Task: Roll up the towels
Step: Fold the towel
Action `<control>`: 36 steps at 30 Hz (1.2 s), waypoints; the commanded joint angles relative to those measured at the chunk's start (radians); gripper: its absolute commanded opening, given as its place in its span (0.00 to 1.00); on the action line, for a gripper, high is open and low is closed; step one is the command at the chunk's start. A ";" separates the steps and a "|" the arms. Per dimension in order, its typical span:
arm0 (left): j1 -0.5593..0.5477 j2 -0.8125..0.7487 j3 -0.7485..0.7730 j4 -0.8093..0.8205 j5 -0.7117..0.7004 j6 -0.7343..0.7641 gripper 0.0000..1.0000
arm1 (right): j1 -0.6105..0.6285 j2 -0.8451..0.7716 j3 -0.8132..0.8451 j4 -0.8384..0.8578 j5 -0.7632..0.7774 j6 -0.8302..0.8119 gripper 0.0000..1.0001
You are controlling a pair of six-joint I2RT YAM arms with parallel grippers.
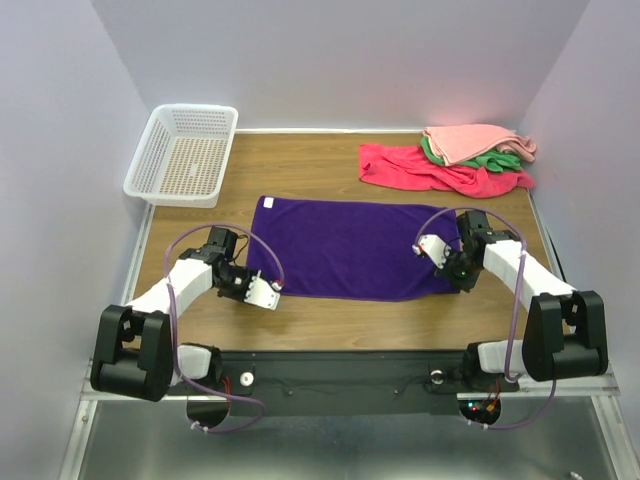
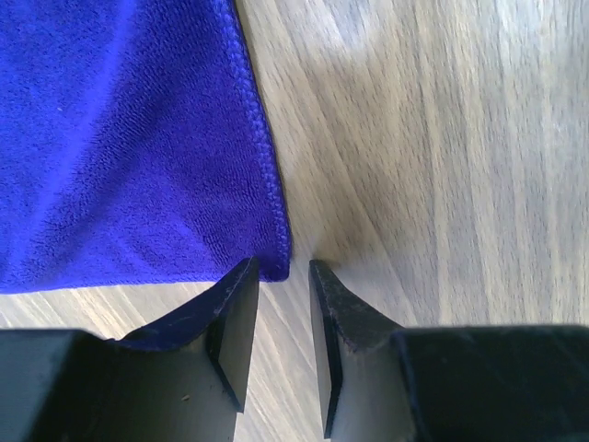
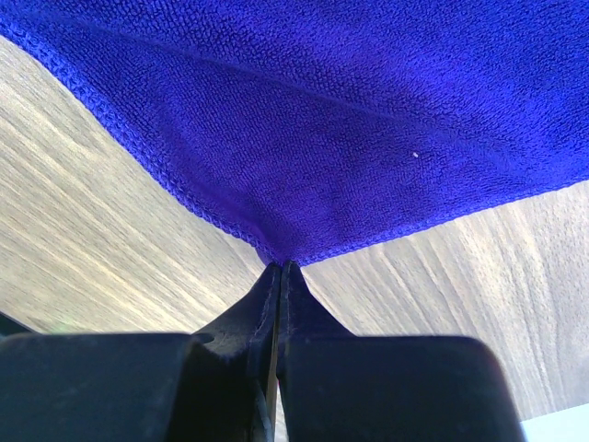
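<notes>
A deep purple towel point(image 1: 350, 245) lies spread flat in the middle of the wooden table, a small white tag point(image 1: 267, 203) at its far left corner. My left gripper point(image 1: 264, 292) sits at the towel's near left corner. In the left wrist view the left gripper point(image 2: 283, 273) is open, bare wood shows between its fingers, and the towel corner point(image 2: 267, 262) lies just ahead of the tips. My right gripper point(image 1: 461, 282) is at the near right corner. In the right wrist view the right gripper point(image 3: 280, 267) is shut on the purple towel's corner point(image 3: 285, 241).
A red towel point(image 1: 420, 170), a salmon-pink towel point(image 1: 475, 140) and a green towel point(image 1: 497, 158) lie heaped at the back right. A white plastic basket point(image 1: 152, 150) stands at the back left. Grey walls close the table on three sides.
</notes>
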 commanded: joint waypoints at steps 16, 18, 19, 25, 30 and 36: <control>-0.006 -0.010 0.050 -0.018 0.012 -0.051 0.00 | 0.009 -0.073 0.043 -0.042 -0.002 0.010 0.01; -0.006 -0.060 0.062 -0.049 0.022 -0.065 0.00 | 0.007 -0.116 0.044 -0.053 0.001 0.007 0.01; -0.004 -0.079 0.065 -0.078 0.028 -0.074 0.00 | 0.007 -0.128 0.040 -0.064 0.004 0.004 0.01; 0.025 -0.172 0.093 -0.181 0.051 -0.115 0.00 | -0.004 -0.202 0.030 -0.107 0.027 -0.001 0.01; 0.048 -0.237 0.067 -0.244 0.036 -0.102 0.00 | -0.017 -0.246 0.039 -0.148 0.022 -0.013 0.01; 0.071 -0.332 0.030 -0.301 0.026 -0.100 0.00 | -0.031 -0.318 0.026 -0.200 0.031 -0.021 0.01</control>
